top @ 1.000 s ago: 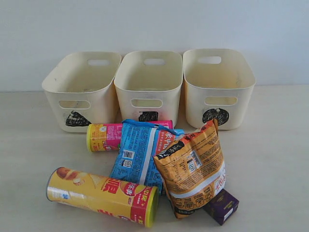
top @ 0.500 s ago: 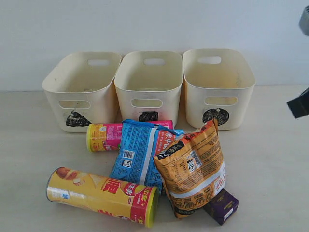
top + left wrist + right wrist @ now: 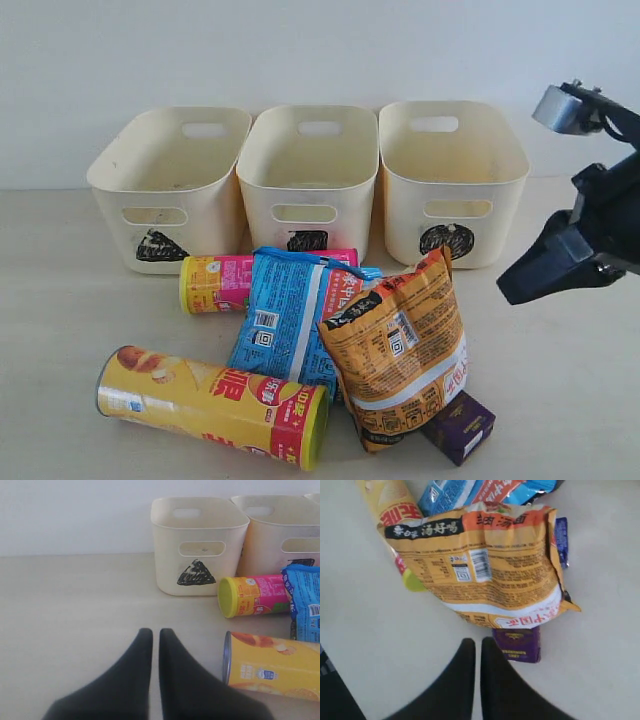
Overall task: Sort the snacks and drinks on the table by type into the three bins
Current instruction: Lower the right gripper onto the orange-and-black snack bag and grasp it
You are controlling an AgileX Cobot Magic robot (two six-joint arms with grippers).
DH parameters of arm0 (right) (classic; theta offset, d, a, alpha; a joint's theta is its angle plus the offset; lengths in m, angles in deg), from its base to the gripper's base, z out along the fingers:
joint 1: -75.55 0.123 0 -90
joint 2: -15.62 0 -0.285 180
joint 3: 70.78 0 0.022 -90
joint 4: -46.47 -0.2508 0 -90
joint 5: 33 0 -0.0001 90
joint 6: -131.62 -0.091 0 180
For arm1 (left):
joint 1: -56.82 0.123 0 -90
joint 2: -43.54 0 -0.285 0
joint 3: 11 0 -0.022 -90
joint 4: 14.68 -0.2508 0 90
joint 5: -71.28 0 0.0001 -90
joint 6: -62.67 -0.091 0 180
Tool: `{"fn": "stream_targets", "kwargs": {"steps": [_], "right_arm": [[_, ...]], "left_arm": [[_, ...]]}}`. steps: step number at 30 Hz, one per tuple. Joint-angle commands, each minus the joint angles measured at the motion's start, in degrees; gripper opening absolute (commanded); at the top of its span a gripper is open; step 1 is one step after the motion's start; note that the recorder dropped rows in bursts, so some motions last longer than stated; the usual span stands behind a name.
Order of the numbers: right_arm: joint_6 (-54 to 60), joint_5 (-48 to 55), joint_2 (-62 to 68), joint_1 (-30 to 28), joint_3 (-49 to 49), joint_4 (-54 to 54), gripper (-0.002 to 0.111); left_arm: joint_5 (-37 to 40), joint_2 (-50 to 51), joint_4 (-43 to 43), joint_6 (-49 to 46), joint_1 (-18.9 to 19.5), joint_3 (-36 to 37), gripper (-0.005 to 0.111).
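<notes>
Your right claw hangs over the tabletop, right of the orange bag, jaws together, holding nothing. Your left claw is likewise together and empty. The orange bag overlaps the blue bag, on the near side of the three bins. The purple carton is at the orange bag's near right corner.

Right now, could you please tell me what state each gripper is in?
Left gripper: closed, holding nothing.
Right gripper: closed, holding nothing.
</notes>
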Motion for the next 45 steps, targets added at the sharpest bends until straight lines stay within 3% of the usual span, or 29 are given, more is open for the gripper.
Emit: {"fn": "stream_targets", "kwargs": {"steps": [1,8,12,18,26,33,35,41,45], "right_arm": [[11.63,4.14,0.17,3.47,0.75,-3.75,0.000],[25.01,-1.96,0.88,9.60,1.87,-2.47,0.000],[25.67,1.60,3.47,13.09,8.73,5.47,0.010],[29.54,6.49,10.32,17.41,18.20,16.60,0.010],[38.97,6.49,18.70,22.75,26.56,23.44,0.010],[46.77,3.90,21.10,26.25,28.16,23.88,0.011],[46.77,2.67,21.10,26.70,28.16,23.97,0.021],[43.90,0.56,21.10,26.70,28.16,23.53,0.071],[41.84,-0.47,21.10,26.70,28.16,24.02,0.077]], "left_arm": [[-0.32,-0.20,0.47,0.41,0.16,-0.11,0.004],[-0.32,-0.20,0.47,0.41,0.16,-0.11,0.004],[-0.32,-0.20,0.47,0.41,0.16,-0.11,0.004],[-0.32,-0.20,0.47,0.41,0.16,-0.11,0.004],[-0.32,-0.20,0.47,0.41,0.16,-0.11,0.004],[-0.32,-0.20,0.47,0.41,0.16,-0.11,0.004],[-0.32,-0.20,0.47,0.41,0.16,-0.11,0.004],[-0.32,-0.20,0.47,0.41,0.16,-0.11,0.004],[-0.32,-0.20,0.47,0.41,0.16,-0.11,0.004]]}}
